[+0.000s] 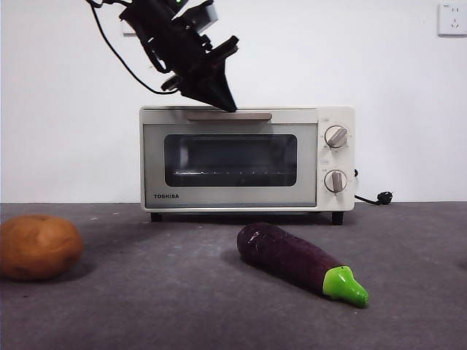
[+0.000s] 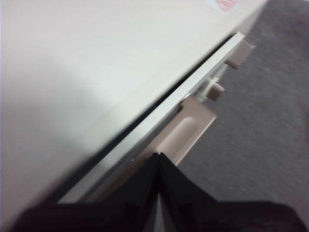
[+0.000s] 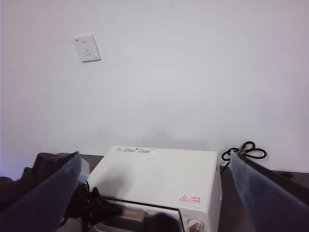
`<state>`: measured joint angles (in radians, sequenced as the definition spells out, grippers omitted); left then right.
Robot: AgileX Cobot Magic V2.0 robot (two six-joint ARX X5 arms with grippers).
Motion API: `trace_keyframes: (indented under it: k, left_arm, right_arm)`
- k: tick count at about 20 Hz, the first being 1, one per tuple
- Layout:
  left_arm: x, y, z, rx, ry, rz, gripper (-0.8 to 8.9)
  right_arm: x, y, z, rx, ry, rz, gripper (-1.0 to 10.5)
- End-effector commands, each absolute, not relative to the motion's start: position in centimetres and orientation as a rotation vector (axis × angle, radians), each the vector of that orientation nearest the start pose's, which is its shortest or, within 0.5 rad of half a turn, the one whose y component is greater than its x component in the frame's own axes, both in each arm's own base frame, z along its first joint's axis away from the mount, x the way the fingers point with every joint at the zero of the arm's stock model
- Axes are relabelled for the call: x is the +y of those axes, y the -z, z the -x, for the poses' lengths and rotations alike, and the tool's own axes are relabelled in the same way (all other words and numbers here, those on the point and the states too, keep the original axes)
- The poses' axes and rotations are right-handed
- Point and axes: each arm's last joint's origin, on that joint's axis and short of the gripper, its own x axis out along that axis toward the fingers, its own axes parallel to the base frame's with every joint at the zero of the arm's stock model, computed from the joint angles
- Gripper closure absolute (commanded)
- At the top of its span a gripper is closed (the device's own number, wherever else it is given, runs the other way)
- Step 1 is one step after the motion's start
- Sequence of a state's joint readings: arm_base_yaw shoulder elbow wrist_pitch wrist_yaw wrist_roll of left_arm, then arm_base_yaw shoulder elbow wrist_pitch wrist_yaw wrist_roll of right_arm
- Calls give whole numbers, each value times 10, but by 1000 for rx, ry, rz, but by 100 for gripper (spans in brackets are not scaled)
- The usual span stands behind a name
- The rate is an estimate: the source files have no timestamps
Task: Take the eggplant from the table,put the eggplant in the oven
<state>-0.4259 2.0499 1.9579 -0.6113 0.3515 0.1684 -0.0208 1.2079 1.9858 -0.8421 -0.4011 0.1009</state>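
Left claw (image 1: pixel 225 104) hovering pressed together at the oven (image 1: pixel 246 158) handle (image 1: pixel 229 116), right claw (image 3: pixel 154 193) waiting spread, eggplant (image 1: pixel 292 259) lying on the desk (image 1: pixel 160 306) at the oven's 6 o'clock, potato (image 1: pixel 38 246) sitting at 9 o'clock.

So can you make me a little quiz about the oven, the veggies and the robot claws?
1. True or false: the oven door is shut.
2. Which claw has its tip at the oven's bar handle? A) left claw B) right claw
3. Fill in: the eggplant lies on the ____, in front of the oven, with the potato off to one side.

Key
1. True. The door sits flat against the oven's front.
2. A. The left wrist view shows its closed jaws right at the handle; the right claw hangs open above and in front of the oven.
3. table
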Motion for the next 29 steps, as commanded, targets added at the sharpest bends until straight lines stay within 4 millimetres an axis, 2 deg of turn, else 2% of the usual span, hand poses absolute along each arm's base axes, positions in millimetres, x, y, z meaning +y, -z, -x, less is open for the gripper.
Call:
trace_keyframes:
  k: [1, 23, 29]
  left_arm:
    - [-210, -285, -419, 757, 821, -204, 819]
    - [-244, -278, -390, 879, 953, -225, 819]
    - [-245, -277, -386, 906, 1000, -200, 819]
  right_arm:
    - [9, -560, -153, 77, -383, -113, 348]
    - [9, -560, -153, 76, -383, -113, 348]
    - [9, -560, -153, 77, -383, -113, 348]
